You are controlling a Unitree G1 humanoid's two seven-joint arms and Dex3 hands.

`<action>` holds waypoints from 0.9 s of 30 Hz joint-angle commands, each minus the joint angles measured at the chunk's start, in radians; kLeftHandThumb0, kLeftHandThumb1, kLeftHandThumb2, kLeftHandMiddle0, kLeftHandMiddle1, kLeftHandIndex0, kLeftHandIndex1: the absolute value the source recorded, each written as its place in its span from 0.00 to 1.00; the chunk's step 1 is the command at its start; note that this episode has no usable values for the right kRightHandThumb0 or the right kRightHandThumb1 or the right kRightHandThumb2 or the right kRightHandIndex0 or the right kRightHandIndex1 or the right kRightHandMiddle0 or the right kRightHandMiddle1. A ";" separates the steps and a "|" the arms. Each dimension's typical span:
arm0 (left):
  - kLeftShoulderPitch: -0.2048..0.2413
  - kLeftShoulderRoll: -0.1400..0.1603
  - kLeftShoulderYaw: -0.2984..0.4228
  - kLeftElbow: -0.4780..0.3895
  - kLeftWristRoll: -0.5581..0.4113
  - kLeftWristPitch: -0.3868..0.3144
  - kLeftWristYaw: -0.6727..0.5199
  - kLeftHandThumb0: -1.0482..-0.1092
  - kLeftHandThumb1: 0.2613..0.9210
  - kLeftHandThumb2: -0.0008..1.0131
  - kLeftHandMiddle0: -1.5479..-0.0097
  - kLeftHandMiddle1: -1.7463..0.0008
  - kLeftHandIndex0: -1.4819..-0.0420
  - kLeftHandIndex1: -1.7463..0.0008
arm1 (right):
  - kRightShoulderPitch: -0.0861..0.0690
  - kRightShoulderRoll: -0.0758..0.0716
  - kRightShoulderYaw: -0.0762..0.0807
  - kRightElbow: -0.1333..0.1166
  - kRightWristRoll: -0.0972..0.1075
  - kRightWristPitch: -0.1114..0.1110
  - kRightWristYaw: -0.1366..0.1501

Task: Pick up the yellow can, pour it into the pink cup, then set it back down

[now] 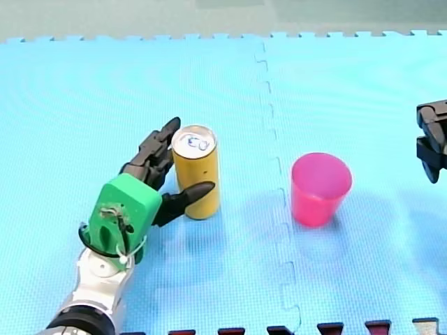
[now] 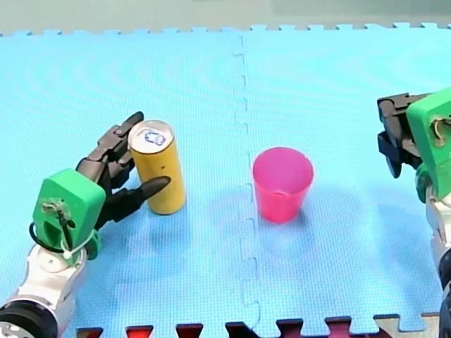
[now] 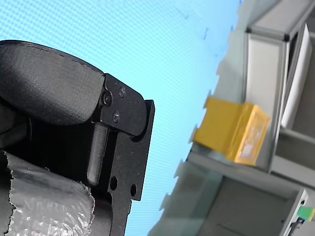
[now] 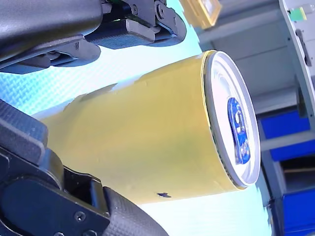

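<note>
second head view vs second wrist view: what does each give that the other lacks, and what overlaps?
Head view: the cup standing upright to the right of the can, apart from it, and the right hand, open, at the right edge of the mat.
Wrist view: a close look at the can's lid with its blue tab, plus blue panels beyond the mat.
Both: the can upright on the mat with the left hand around it.
</note>
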 commanded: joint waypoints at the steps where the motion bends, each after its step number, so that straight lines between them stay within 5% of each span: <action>1: -0.003 0.006 0.004 0.000 -0.004 -0.003 -0.001 0.17 0.74 0.01 0.79 1.00 0.82 1.00 | -0.006 -0.001 -0.003 0.002 0.004 0.001 -0.002; 27: -0.047 -0.004 -0.050 0.006 0.066 0.084 0.085 0.15 0.76 0.00 0.75 0.99 0.80 1.00 | 0.000 0.005 -0.004 0.000 0.004 -0.016 -0.004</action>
